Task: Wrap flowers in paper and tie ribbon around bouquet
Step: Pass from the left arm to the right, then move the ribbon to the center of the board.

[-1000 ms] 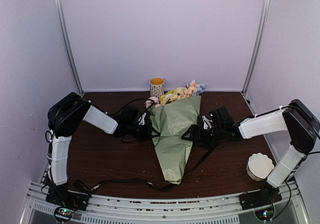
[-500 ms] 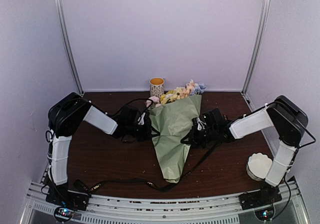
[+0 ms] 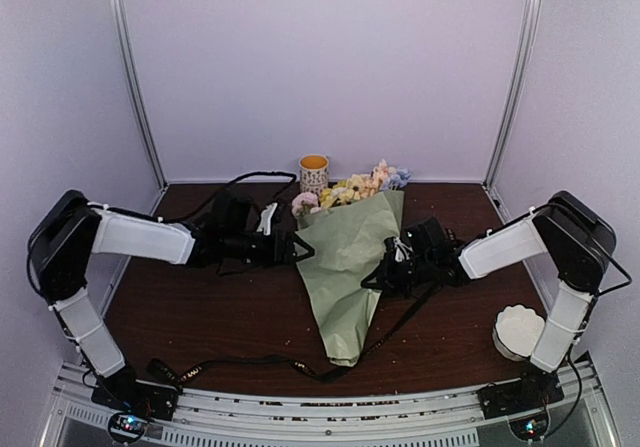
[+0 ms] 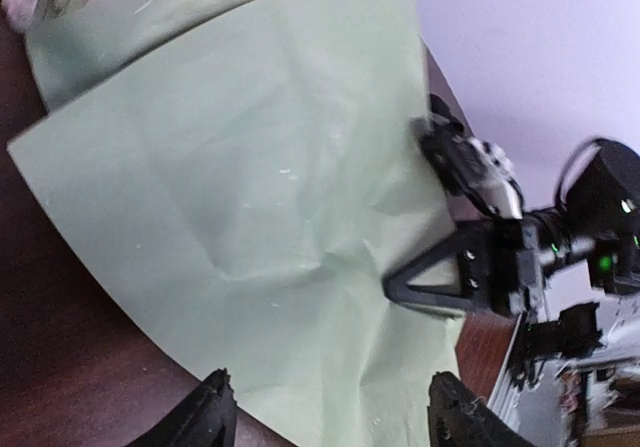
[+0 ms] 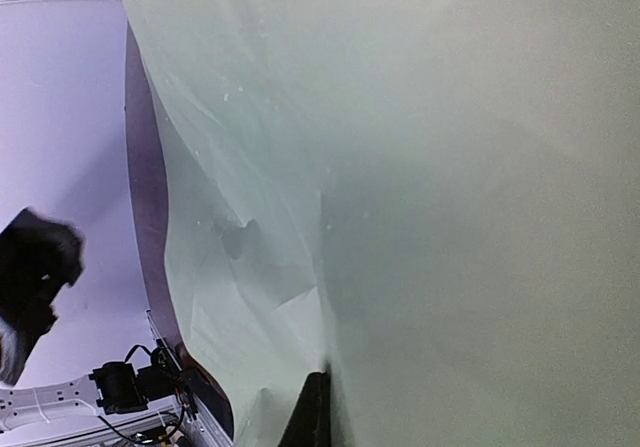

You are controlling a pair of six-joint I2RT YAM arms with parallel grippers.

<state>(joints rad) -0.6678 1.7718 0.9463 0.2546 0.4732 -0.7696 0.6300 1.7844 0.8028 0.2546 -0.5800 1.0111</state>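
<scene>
The sage-green paper (image 3: pixel 347 267) lies folded into a cone on the dark table, its tip toward the front. The flowers (image 3: pixel 352 187) stick out of its wide far end. My right gripper (image 3: pixel 386 267) is shut on the paper's right edge; in the right wrist view the paper (image 5: pixel 420 167) fills the frame and one dark finger (image 5: pixel 316 412) pinches a fold. My left gripper (image 3: pixel 300 249) stands open just left of the cone, holding nothing. From the left wrist, its fingertips (image 4: pixel 215 412) flank the paper (image 4: pixel 240 197). The black ribbon (image 3: pixel 240 360) trails along the front, passing under the cone's tip.
A patterned cup (image 3: pixel 314 173) stands at the back beside the flowers. A white scalloped stack (image 3: pixel 520 332) sits at the front right by the right arm's base. A metal rail (image 3: pixel 320 412) borders the front edge. White walls enclose the table on three sides.
My right gripper moved in and shut on the paper's right edge. My left gripper opened, let go of the paper's left side and drew back left as its arm swung outward.
</scene>
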